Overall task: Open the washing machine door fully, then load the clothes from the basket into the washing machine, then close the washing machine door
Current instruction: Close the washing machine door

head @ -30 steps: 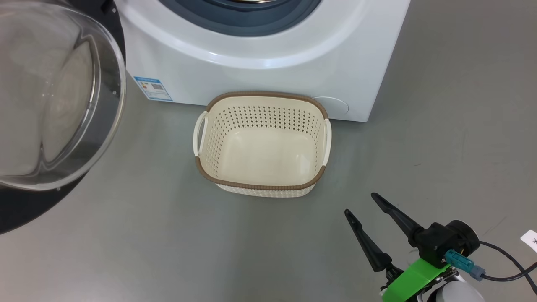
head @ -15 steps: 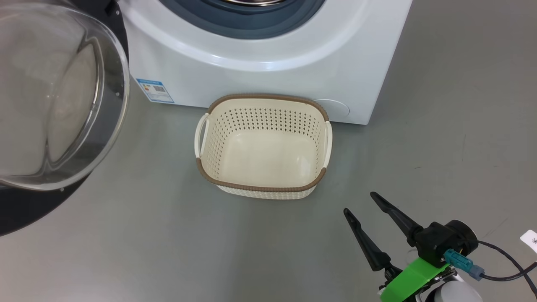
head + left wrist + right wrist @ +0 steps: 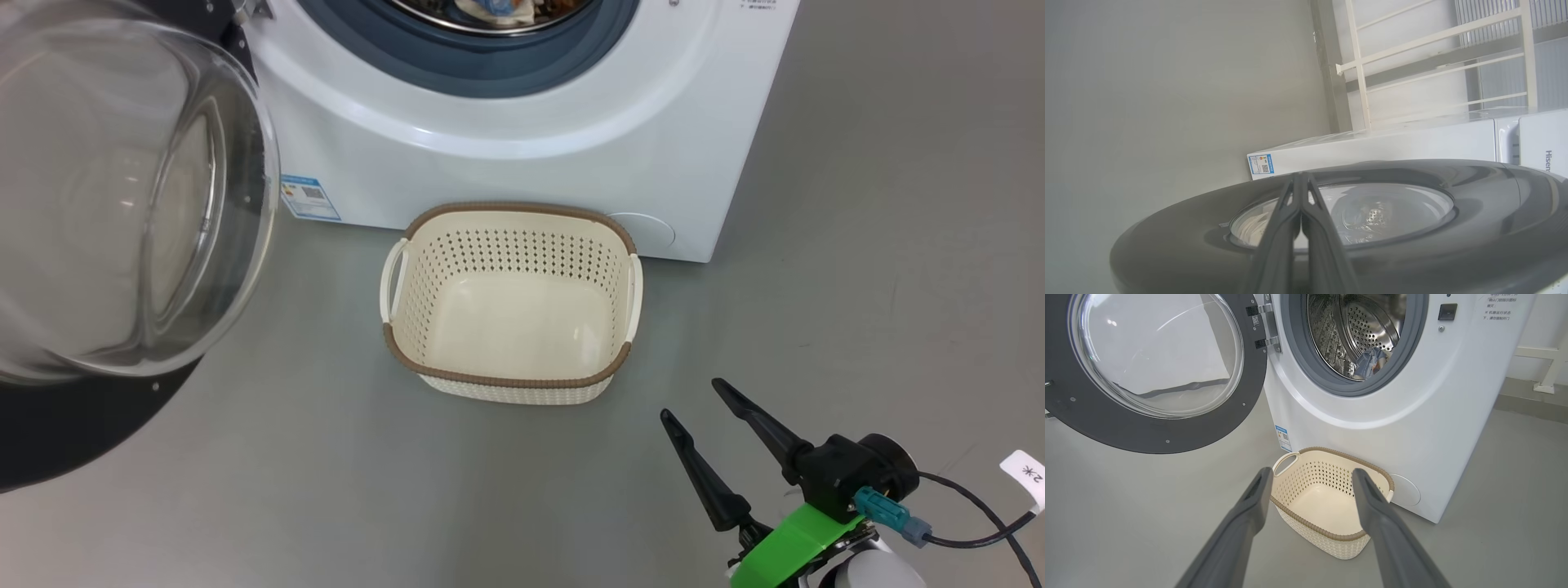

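Head camera has tilted up over the last second; the drum mouth now shows at 12 o'clock, floor items unmoved.

Light blue printed clothes (image 3: 1370, 361) lie inside the steel perforated drum (image 3: 1372, 322) of the large white front-loading washing machine (image 3: 522, 163). The cream-white perforated plastic basket (image 3: 506, 380) sits empty at 6 o'clock, against the machine.

The large round door with glossy black rim and glass bowl (image 3: 122, 212) is swung wide at 9 o'clock. Judged stiff, heavy and hinged, with a slick rim: push on the rim far from the hinge, avoiding the glass.

Left gripper (image 3: 1301, 175): fingers clenched, empty, at the door's outer face; contact cannot be told. Right gripper (image 3: 692, 399): fingers released, at 5 o'clock.

Basket looks below the door's sweep.
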### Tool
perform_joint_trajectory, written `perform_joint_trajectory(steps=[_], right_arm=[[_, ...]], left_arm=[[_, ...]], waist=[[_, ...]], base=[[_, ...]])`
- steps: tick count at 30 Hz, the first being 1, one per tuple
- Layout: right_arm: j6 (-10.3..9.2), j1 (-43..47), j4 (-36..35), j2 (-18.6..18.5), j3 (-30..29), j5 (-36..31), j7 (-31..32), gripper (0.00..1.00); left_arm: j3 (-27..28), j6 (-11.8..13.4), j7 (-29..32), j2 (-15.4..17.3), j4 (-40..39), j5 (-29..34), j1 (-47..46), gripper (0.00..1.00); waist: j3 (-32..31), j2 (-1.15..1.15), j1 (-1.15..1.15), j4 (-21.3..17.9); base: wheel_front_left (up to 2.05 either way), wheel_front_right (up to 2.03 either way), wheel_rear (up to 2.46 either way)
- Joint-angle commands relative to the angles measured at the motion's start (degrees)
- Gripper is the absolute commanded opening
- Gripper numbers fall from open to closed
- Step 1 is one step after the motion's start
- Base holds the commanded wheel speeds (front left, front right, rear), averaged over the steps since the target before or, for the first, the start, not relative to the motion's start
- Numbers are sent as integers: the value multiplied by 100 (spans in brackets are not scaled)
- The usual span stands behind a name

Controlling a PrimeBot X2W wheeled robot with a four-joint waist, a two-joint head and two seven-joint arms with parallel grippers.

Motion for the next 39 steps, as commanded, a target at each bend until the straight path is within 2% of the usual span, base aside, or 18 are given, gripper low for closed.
perform_joint_trajectory(steps=[1, 4, 8, 13, 20, 25, 39], right_arm=[[9, -68, -101, 13, 110, 20, -69, 100], [9, -82, -67, 42, 123, 29, -69, 100], [9, -69, -3, 65, 107, 40, -69, 100], [9, -60, 59, 101, 109, 31, -69, 100], [9, -79, 101, 151, 105, 33, -69, 100], [9, -92, 125, 189, 99, 40, -69, 100], [9, -132, 64, 245, -43, 49, -69, 100]], left_arm=[[2, -35, 124, 257, -180, -38, 108, 0], [-40, 14, 460, 250, -337, -89, 214, 0], [-115, 14, 1199, 131, -676, -282, 400, 0], [-144, 160, 1745, -27, -1277, -448, 687, 0], [-237, 423, 2178, -379, -2187, -564, 1141, 0], [-231, 570, 2272, -625, -2750, -636, 1422, 0], [-324, 509, 2599, -1315, -3852, -980, 1939, 0]], waist=[[-29, 0, 0, 1], [-79, 0, 0, -8], [-138, 0, 0, -10], [-190, 0, 0, -15], [-249, 0, 0, -35], [-285, 0, 0, -79], [-340, 0, 0, -258]], base=[[0, 0, 0], [0, 0, 0], [0, 0, 0], [0, 0, 0], [0, 0, 0], [0, 0, 0], [0, 0, 0]])
